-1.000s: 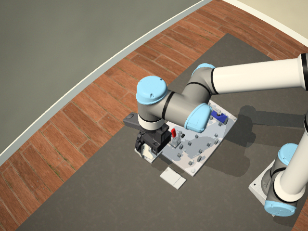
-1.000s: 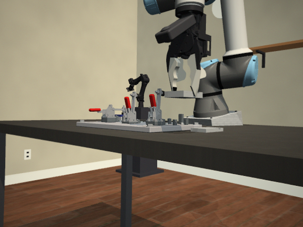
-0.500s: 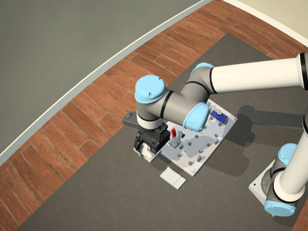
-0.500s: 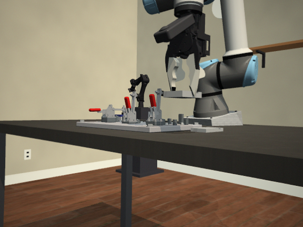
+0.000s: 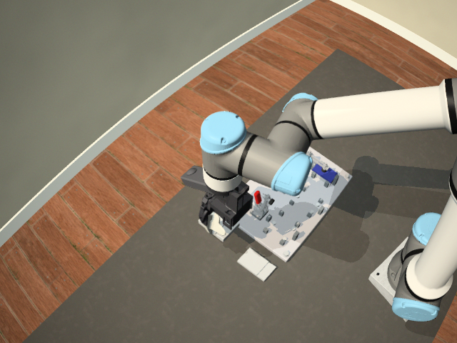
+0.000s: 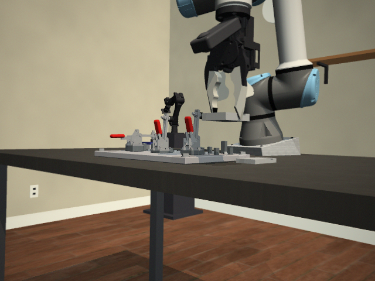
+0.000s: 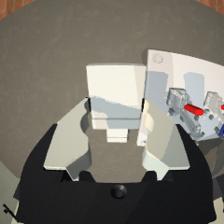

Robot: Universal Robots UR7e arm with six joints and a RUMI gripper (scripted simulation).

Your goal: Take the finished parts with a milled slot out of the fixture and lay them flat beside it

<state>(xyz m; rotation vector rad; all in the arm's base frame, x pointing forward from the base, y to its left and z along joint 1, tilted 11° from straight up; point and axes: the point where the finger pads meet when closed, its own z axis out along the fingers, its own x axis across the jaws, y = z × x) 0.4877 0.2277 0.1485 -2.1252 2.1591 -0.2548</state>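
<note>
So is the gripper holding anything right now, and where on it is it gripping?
Yes, the gripper is shut on a grey finished part, pinched across its two side faces, held flat above the table.

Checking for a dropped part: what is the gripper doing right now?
Gripper: closed on a grey finished part, held flat above the table.
</note>
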